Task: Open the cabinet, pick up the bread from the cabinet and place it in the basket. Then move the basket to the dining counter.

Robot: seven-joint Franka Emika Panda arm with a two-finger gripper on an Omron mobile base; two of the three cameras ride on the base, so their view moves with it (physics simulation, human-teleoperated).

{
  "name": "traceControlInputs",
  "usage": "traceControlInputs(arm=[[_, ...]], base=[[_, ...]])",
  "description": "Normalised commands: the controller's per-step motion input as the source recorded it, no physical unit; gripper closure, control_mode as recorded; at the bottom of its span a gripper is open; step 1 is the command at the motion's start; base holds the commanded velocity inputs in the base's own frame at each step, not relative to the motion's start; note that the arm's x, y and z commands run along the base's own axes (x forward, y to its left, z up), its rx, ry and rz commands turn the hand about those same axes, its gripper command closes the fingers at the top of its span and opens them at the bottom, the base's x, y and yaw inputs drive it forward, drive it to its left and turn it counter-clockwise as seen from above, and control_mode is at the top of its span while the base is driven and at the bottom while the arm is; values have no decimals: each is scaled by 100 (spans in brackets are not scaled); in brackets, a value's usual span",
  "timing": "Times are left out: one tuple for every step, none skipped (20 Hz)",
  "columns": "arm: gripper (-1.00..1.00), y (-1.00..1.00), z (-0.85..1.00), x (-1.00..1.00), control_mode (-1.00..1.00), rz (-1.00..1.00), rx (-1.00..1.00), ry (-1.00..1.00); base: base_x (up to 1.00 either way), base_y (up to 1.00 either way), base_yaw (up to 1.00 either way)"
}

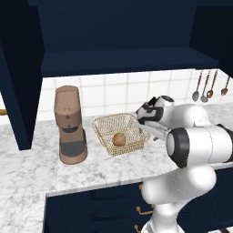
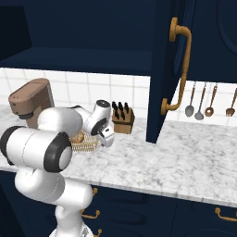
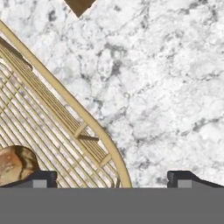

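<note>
The cabinet [image 1: 118, 41] fills the top of the left base view, doors swung open. Below it the marble counter [image 1: 27, 168] carries the basket [image 1: 119, 132] at mid-frame, just right of the coffee machine [image 1: 69, 125]. The bread [image 1: 119, 139] lies inside the basket. The gripper [image 3: 112, 177] hangs over the basket's right rim – jaws spread wide, holding nothing.
</note>
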Motion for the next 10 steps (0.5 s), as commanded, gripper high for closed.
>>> traceControlInputs(arm=[[-100,24,-17,8,-100,0,0,2],[-100,29,-22,2,-100,0,0,1],[-100,26,-24,0,-100,0,0,2],[-100,21,-31,1,-100,0,0,2],[-100,13,-36,0,-100,0,0,1],[-100,0,-36,0,-100,0,0,0],[-100,0,-38,0,-100,0,0,0],[-100,0,-40,0,-100,0,0,0],[-100,0,-39,0,-100,0,0,0],[-100,6,-39,-11,-100,3,0,0]], base=[[0,0,0],[0,0,0],[0,0,0],[0,0,0],[0,0,0],[0,0,0],[0,0,0],[0,0,0],[0,0,0],[0,0,0]])
